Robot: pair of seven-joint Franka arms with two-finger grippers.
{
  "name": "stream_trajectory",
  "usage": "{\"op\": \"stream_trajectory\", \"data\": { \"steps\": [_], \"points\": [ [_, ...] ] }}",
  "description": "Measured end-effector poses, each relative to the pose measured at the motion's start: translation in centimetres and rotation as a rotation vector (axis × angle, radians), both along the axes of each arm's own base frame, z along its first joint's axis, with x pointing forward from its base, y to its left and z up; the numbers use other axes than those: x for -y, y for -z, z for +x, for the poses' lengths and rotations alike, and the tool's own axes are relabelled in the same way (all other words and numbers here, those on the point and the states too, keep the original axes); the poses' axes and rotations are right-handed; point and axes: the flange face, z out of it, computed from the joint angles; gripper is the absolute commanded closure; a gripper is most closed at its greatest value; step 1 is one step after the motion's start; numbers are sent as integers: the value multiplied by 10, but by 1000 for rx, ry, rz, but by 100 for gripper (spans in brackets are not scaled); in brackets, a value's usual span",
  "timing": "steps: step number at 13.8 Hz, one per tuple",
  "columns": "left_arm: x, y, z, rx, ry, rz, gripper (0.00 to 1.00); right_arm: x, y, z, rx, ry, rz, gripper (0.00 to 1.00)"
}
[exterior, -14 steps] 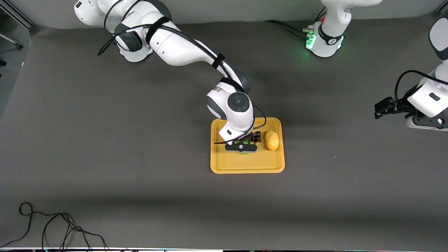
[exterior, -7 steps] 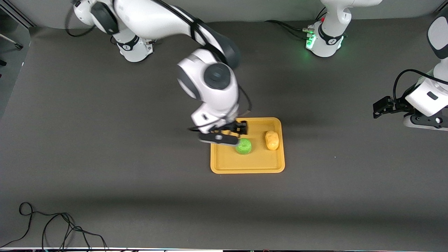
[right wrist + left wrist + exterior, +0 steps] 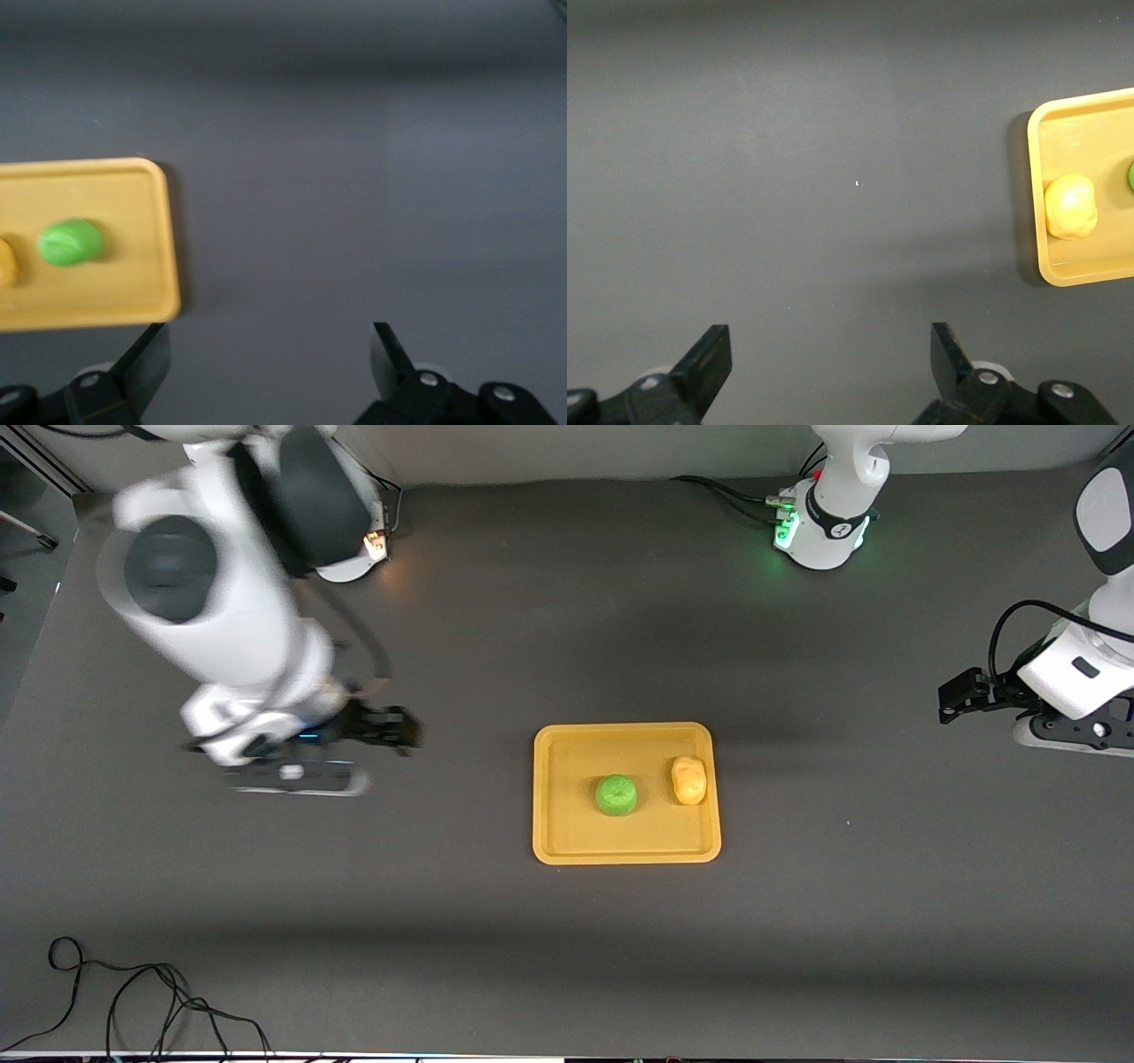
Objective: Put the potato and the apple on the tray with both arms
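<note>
The right gripper (image 3: 306, 766), over the tray (image 3: 567, 841) 1 second ago, has let go of the apple (image 3: 616, 794) and swung up to the middle left of the frame over bare table, fingers wide and empty. Apple and potato (image 3: 688, 780) both sit on the tray at centre, so the task looks done. The left gripper (image 3: 957, 698) waits at the right edge, wide and empty.

The right arm (image 3: 221, 602) is smeared by motion in the front view, and its pincer (image 3: 297, 775) is blurred but still visible over the worktop (image 3: 443, 921). The apple (image 3: 1130, 175) is cut by the left wrist view's edge, as is the tray (image 3: 1063, 270). The potato (image 3: 5, 263) is clipped in the right wrist view.
</note>
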Motion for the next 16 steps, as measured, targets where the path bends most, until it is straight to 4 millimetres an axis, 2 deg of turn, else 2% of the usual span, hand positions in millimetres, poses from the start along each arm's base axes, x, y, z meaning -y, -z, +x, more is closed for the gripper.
{"op": "stream_trajectory", "data": {
  "steps": [4, 6, 7, 8, 10, 14, 16],
  "points": [
    [0, 1, 0, -2, 0, 0, 0, 133, -19, -18, 4, -39, 25, 0],
    [0, 1, 0, -2, 0, 0, 0, 188, -18, -34, 18, -46, 35, 0],
    [0, 1, 0, -2, 0, 0, 0, 208, -16, -43, 19, -34, 38, 0],
    [0, 1, 0, -3, 0, 0, 0, 225, -14, -50, 18, -17, 40, 0],
    [0, 2, 0, -3, 1, 0, 0, 243, -13, -59, 15, 10, 42, 0],
    [0, 3, 0, -4, 0, 0, 0, 263, -14, -59, 24, 37, 39, 0],
    [0, 4, 2, 1, 0, 0, 0, 265, -14, -60, 23, 41, 39, 0]
  ]
}}
